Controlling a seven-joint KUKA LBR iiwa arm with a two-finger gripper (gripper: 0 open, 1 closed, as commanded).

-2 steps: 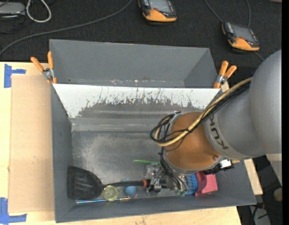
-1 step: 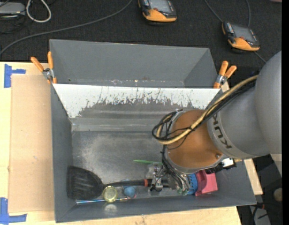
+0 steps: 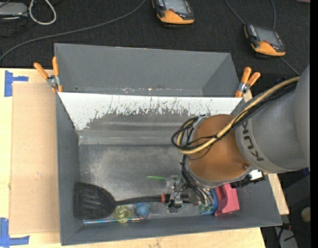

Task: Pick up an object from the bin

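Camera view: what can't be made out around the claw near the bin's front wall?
In the camera view:
1. The pink block: upper part hidden by the arm's orange cover.
2. The blue thing beside it: mostly hidden behind the claw; kind unclear.
3. The spatula: handle end hidden under the claw.
4. The green sliver: too small to identify.

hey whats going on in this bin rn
A robot arm reaches into the grey bin from the right. Its gripper is down low near the front wall, right at the handle end of a black spatula lying on the floor. A blue ball and a yellowish ball lie just left of it, and a pink block lies to its right.
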